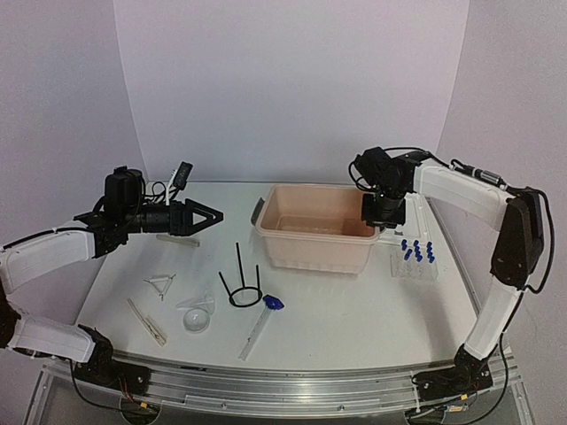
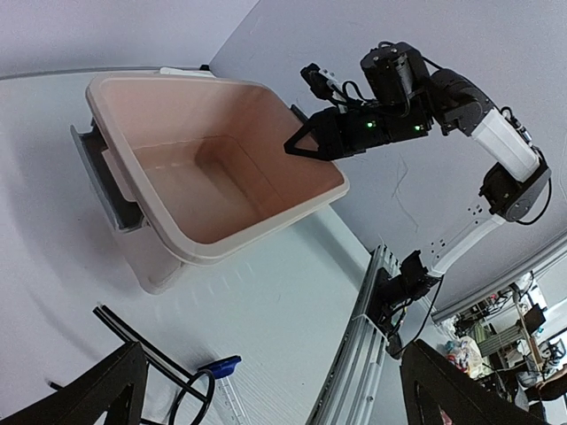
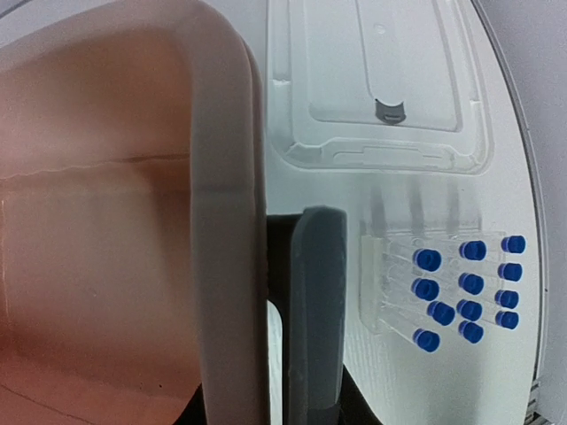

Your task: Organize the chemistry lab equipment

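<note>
Shoving of the beige plastic tub (image 1: 310, 189) is judged the main risk: the right gripper (image 1: 385, 221) is set at the tub's right rim, by its grey side latch, and the clear tube rack (image 1: 416, 264) stands just beside that wall, so a sideways push could knock the rack and spill the small clear blue-capped tubes (image 3: 471, 283). The right fingers are clamped on the rim. The left gripper (image 1: 213, 216) is held spread wide and empty above the table's left side; a low sweep from there could topple the black wire ring stand (image 1: 241, 288) or roll the clear funnel (image 1: 197, 314). The tubes are seen upright in rows, caps on, rack undisturbed. The ring stand, the funnel, the wooden clamp (image 1: 146, 320) and the blue-based measuring cylinder are scattered loose in front of the tub, none inside it.
</note>
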You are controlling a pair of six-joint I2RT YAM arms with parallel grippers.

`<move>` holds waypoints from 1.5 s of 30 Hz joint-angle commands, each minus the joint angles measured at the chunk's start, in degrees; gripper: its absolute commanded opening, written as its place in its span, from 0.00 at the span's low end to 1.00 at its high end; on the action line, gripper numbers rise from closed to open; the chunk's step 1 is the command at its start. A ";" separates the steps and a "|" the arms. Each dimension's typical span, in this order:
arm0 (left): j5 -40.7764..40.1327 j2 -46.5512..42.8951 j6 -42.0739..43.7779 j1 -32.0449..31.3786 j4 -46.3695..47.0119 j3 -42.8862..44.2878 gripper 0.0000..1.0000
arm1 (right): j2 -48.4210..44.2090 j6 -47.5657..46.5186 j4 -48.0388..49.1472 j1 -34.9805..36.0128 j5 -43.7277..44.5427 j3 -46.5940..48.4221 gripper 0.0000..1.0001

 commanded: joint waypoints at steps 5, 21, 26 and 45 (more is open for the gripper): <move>1.10 2.73 1.01 -0.04 2.16 0.83 1.00 | -3.27 -6.16 5.05 -1.08 -4.93 -4.40 0.00; 0.11 6.89 0.48 -0.03 -0.09 2.40 1.00 | 1.06 -13.77 14.36 -3.27 -13.70 -6.55 0.34; -1.31 5.96 -0.34 -0.06 -0.92 1.73 1.00 | -2.06 -10.90 15.70 -3.28 -12.02 -8.04 0.59; -12.51 12.70 7.96 -13.84 -9.94 -3.14 0.95 | -20.54 -18.49 21.53 -3.31 -18.91 -18.25 0.85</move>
